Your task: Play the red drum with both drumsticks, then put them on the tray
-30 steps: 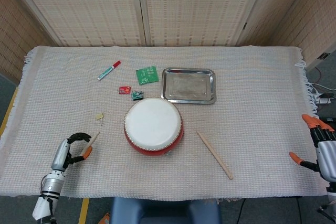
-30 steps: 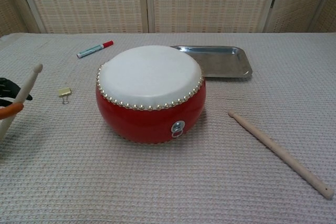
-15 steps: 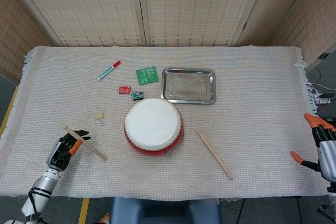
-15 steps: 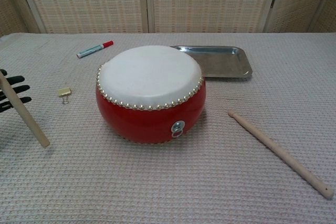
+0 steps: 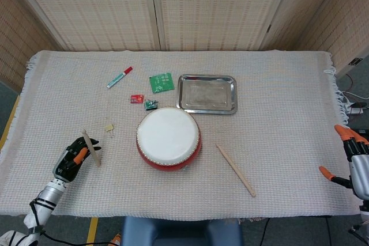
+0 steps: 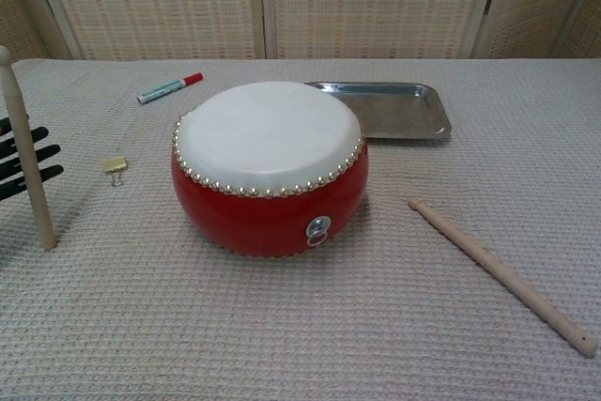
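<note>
The red drum [image 5: 168,138] [image 6: 269,167] with a white skin stands in the middle of the cloth. My left hand [image 5: 74,158] [image 6: 21,164] is at the front left and grips one wooden drumstick [image 5: 91,148] [image 6: 26,151], which stands nearly upright. The second drumstick [image 5: 236,170] [image 6: 497,270] lies loose on the cloth, right of the drum. At the table's right edge my right hand [image 5: 353,165] holds nothing, fingers apart. The steel tray [image 5: 207,93] [image 6: 394,110] lies behind the drum, bare.
A red-capped marker [image 5: 119,77] [image 6: 169,87], a green card [image 5: 162,82], small red and green bits [image 5: 143,101] and a binder clip [image 5: 109,128] [image 6: 115,166] lie at the back left of the drum. A woven screen stands behind the table.
My left hand has turned with the drumstick: it pointed up-right a second ago, swung down towards the drum, and now stands nearly upright. My right hand has barely moved.
</note>
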You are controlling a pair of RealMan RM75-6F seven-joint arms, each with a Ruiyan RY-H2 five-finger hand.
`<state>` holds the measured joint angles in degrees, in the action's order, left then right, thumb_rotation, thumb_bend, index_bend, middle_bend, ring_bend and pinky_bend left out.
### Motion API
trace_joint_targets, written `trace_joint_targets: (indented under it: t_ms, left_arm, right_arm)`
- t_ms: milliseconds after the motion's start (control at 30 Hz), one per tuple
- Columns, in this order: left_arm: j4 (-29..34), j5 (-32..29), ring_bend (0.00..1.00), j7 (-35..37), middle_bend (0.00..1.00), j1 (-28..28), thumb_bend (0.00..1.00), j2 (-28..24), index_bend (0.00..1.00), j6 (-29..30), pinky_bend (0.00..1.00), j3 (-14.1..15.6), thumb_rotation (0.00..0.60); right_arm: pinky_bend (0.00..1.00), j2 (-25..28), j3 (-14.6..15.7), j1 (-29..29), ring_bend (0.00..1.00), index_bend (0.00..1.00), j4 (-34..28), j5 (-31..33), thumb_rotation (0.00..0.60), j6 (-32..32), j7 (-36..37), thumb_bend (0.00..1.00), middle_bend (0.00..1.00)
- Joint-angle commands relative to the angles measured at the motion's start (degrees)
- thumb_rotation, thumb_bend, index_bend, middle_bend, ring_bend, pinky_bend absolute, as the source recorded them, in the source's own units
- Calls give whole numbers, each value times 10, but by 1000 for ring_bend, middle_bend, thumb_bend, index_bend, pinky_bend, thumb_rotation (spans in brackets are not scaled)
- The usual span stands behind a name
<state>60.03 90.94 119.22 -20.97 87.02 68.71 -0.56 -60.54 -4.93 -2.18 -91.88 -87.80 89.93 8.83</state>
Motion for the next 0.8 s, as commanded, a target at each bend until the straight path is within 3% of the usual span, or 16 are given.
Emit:
trace_joint_targets:
  t_ms: [33, 133, 300, 533, 800]
  left_arm:
    - [-3, -2, 272, 1, 354, 0, 435, 2, 262, -1, 301, 1, 600]
    - [-6, -13, 336, 1, 385, 1, 436, 5, 185, -7, 331, 1, 600]
    - [10, -24, 386, 1, 431, 0, 437, 0, 197, -7, 382, -4, 600]
    - [28, -43, 447, -25, 500, 6, 439, -6, 316, -9, 470, -11, 600]
    - [57, -85, 471, -83, 534, 17, 437, -6, 410, -25, 481, -29, 600]
  right_arm:
    - [166, 0, 0, 0, 0, 70, 0, 0, 600, 0, 1, 62, 100]
    - [166, -1, 0, 0, 0, 70, 2, -2, 600, 1, 4, 62, 100]
    - [166, -2, -1, -1, 0, 70, 4, -5, 600, 4, 6, 62, 100]
    - [166, -4, -1, 0, 0, 70, 7, -7, 600, 7, 9, 62, 100]
    - [166, -5, -1, 1, 0, 70, 7, -9, 600, 9, 9, 62, 100]
